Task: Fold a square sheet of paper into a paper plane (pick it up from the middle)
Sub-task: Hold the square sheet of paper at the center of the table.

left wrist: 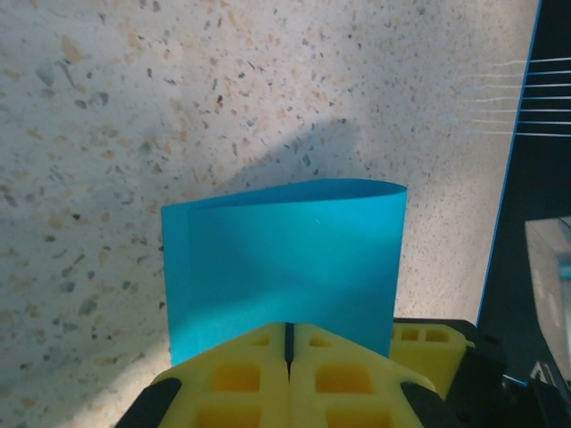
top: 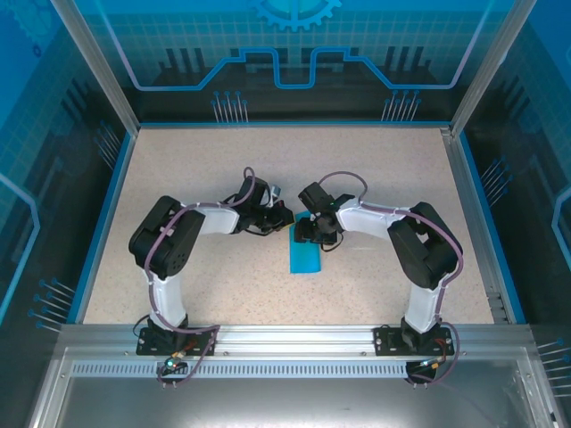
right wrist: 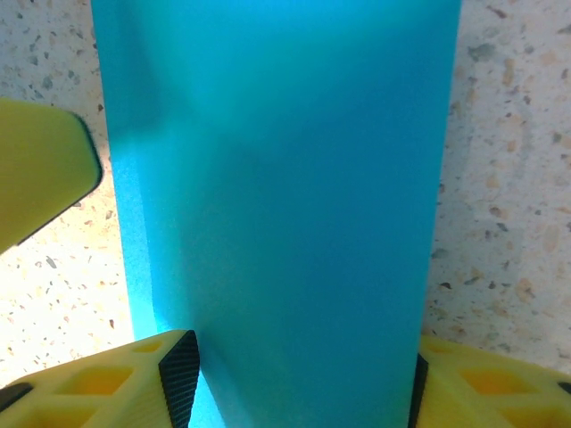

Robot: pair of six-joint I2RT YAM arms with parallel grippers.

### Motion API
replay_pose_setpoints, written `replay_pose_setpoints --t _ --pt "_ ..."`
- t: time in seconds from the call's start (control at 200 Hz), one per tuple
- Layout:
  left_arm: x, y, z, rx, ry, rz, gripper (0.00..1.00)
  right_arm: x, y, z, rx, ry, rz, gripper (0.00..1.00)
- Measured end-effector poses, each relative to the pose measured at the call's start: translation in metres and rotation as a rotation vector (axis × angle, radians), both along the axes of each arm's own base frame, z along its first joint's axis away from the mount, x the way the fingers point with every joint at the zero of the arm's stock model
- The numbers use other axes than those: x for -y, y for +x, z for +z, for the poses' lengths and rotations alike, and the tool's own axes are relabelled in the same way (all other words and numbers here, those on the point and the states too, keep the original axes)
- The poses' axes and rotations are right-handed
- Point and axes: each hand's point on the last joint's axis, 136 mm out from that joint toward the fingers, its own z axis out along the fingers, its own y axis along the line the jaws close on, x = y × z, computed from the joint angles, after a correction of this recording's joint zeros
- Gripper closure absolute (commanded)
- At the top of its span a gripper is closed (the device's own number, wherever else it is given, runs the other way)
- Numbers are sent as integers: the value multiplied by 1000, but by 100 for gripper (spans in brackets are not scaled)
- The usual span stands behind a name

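Closest to the left wrist camera are the yellow fingers of the left gripper (left wrist: 287, 337), clenched tight so that just a thin dark seam runs between them. Right beyond their tips lies the sheet of paper (left wrist: 285, 259), bright cyan-blue and doubled over, its rounded fold showing at the far right corner. Its near edge runs in behind the fingertips, and I cannot tell whether they pinch it or merely sit over it.

At the right wrist, the right gripper (right wrist: 299, 379) has its fingers spread, one dark pad at each long edge of the blue strip, which runs away from the camera flat on the speckled table (top: 196, 169). A rounded yellow block (right wrist: 40, 169) juts in just beside the strip's left edge.

From above, the paper is a narrow upright rectangle near the middle of the table, between the two arms. Both grippers crowd its far end, the right one over it and the left one just to its left. The near end lies bare.
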Motion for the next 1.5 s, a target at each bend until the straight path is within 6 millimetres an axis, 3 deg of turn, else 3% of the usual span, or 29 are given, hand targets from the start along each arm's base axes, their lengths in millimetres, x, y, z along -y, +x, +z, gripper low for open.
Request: replay_pose_setpoints --t 0.355,0.535,0.78,1.09,1.501 --pt "-3 -3 -22 -65 72 -25 100 -1 0 1 2 6 7 40" --pt "-2 -2 -22 -71 88 -30 100 -3 -1 3 9 25 10 39" --pt "-2 -3 -22 -66 104 -45 100 -9 -18 13 -23 190 16 35" --pt "-2 -3 -22 -56 109 -57 100 4 -5 22 -60 343 -28 34" --pt "-2 -5 -21 -63 126 -71 100 7 -8 7 -92 353 24 52"
